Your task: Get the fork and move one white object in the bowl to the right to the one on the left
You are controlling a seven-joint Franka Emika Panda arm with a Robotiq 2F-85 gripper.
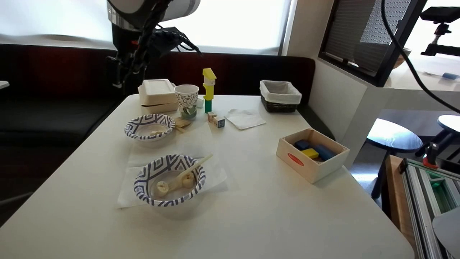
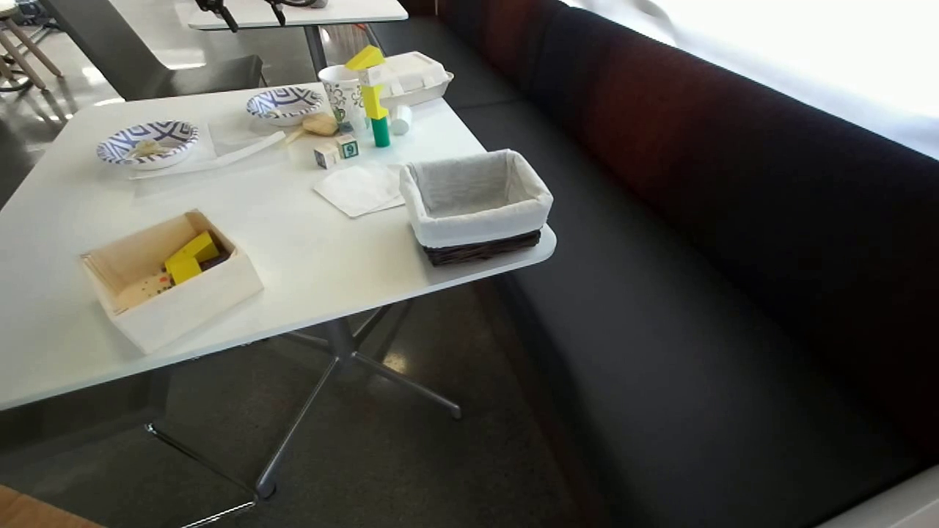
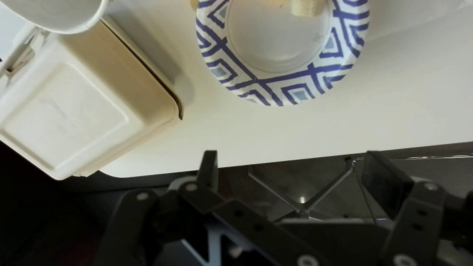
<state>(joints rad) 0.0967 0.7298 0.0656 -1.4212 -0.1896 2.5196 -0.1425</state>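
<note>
Fork [image 1: 196,166] is sitting in a blue-and-white patterned bowl [image 1: 142,181], head down in there with a couple of pale chunks [image 1: 162,187], handle leaning on the rim and poking out past it. I get that pretty clearly in an exterior view. The bowl's on some white paper [image 1: 215,172] spread over the table [image 1: 273,219].

As for me, my gripper [image 3: 297,171] is well apart from all that. Jaws are spread wide, and in my wrist view it's just table edge and floor [image 3: 303,181] showing between my fingers [image 3: 208,170]. Near me there I've got another bowl [image 3: 266,85], same pattern, with a pale piece [image 3: 307,8] in it, plus a takeout box [image 3: 70,111].

In both exterior views there's a swirly-print paper cup [image 1: 187,104] near that box, and a tan thing [image 2: 320,124] just beside the bowl, some utensil maybe, can't really tell. Next to the cup stands a little tower [image 1: 208,92] in yellow, white and green, then two printed cubes [image 1: 219,122], a flat napkin [image 1: 246,118] and a white-lined basket [image 2: 480,227] at a corner. Near the table's edge, a wooden box [image 1: 303,169] holds blue and yellow blocks [image 1: 324,152], and a dark bench [image 2: 660,330] runs past the basket
</note>
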